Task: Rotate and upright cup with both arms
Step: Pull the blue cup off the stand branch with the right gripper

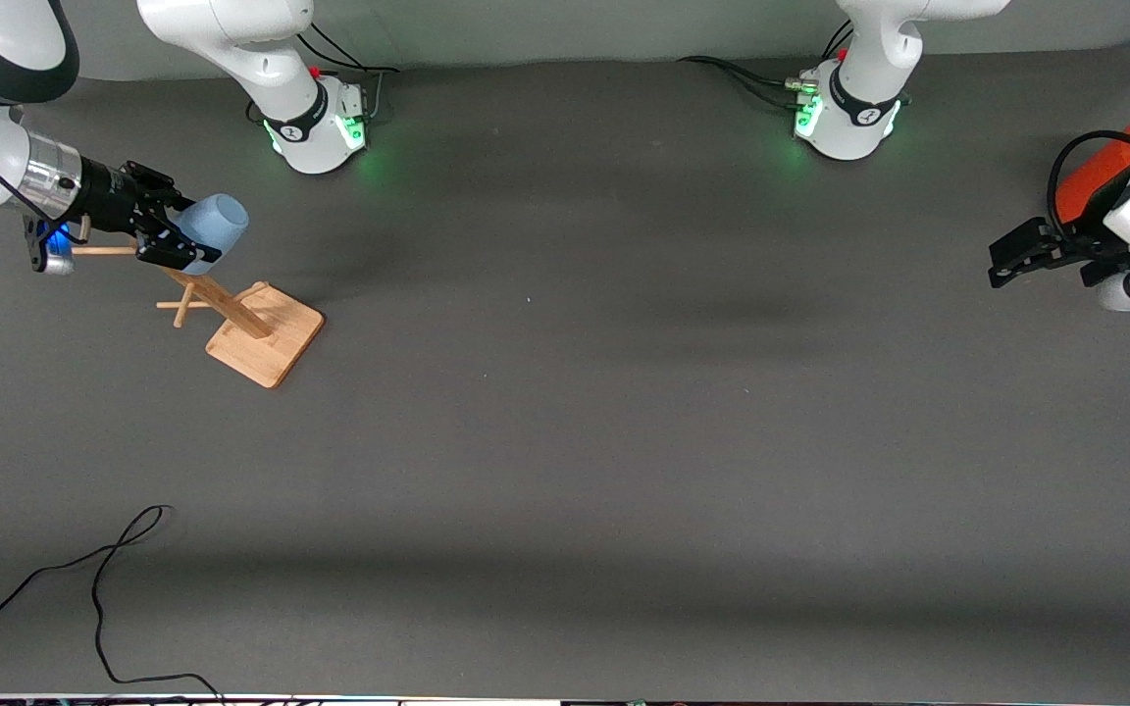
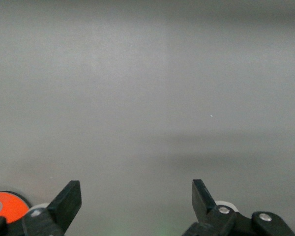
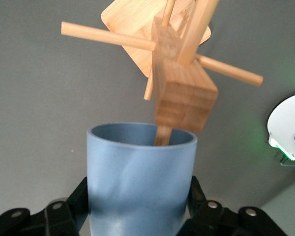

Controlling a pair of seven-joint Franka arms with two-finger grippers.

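1. The cup (image 1: 215, 227) is the small light-blue tumbler, and it's up off the worktop (image 1: 624, 422), held over the wooden rack at the right arm's end.
2. It's tipped on its side in the front view. In the right wrist view its open mouth (image 3: 141, 133) faces one of the rack's pegs, and the tip of that peg (image 3: 162, 134) sits just inside the rim.
3. The right gripper (image 1: 169, 233) has it, with a black finger clamped tight against each side of the cup's wall. You can see both fingers (image 3: 69, 209) hugging the blue body in the right wrist view.
4. The wooden rack (image 1: 249, 328) is a slanted post with thin pegs sticking out, standing on a flat square bamboo base that rests on the worktop.
5. The left gripper (image 1: 1021, 255) hangs over the worktop at the left arm's end, well apart from the cup. Its fingers (image 2: 69, 199) are spread wide with nothing between them, so that arm just waits.
6. The orange-red piece right by the left gripper is part of the arm's own casing.
7. A loose black cable (image 1: 99, 588) snakes over the worktop, closer to the front camera than the rack.
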